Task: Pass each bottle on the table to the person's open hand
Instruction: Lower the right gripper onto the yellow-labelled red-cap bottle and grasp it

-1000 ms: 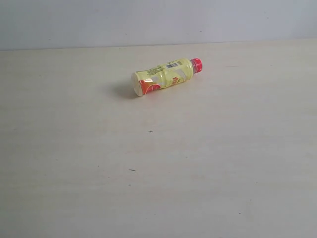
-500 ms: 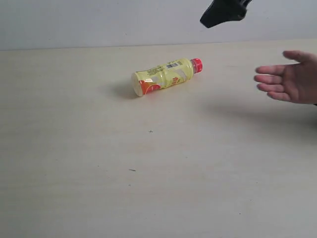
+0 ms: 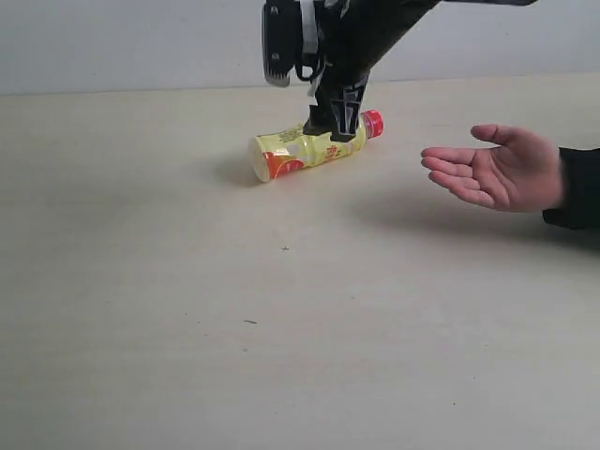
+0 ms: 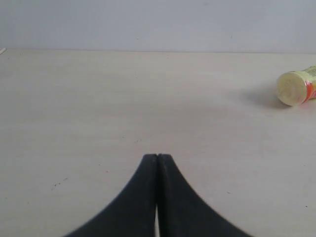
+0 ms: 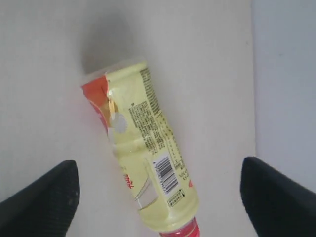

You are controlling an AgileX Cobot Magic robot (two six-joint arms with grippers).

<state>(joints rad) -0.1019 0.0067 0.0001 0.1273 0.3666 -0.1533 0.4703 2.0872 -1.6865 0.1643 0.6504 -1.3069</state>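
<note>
Counter (image 3: 187, 328), pale wood-grain, fills ext. view; wall behind. Right arm (image 3: 356, 28) drops in from 12 o'clock edge, its jaws down over the one bottle in sight. Person's open hand (image 3: 497, 173) enters from 3 o'clock edge, palm up, fingers toward 9, black cuff (image 3: 577, 187) at the wrist; well apart from the bottle.

Yellow bottle (image 3: 281, 155) lies on its side on the far half of the counter, approx 12 o'clock from centre, red cap (image 3: 373, 123) toward 2 o'clock, base toward 8. Other bottles: none in view.

Right jaws: released, spread wide. Right wrist view shows the bottle (image 5: 143, 148) between the two pads w/ bare counter each side, so no contact yet. Left jaws: clenched, tips pressed together on nothing, low over the counter; left wrist view catches only the bottle's base (image 4: 295, 88) far off.

Handling (judgement): prob. light, thin plastic; wall gives if squeezed hard, label film slick, and round body will roll if nudged from one side. Best hold is across the mid-body near the barcode, pads crosswise to the long axis, closing evenly. Avoid the cap (image 5: 180, 231) end: narrower and off-balance.

Vs earlier: 1 s ago no arm and no hand in ext. view. 0.5 s ago only a dark arm tip at the top edge, hand higher and closer to the 3 o'clock edge. Now arm has come down over the bottle and hand has reached further in. Bottle hasn't shifted.
</note>
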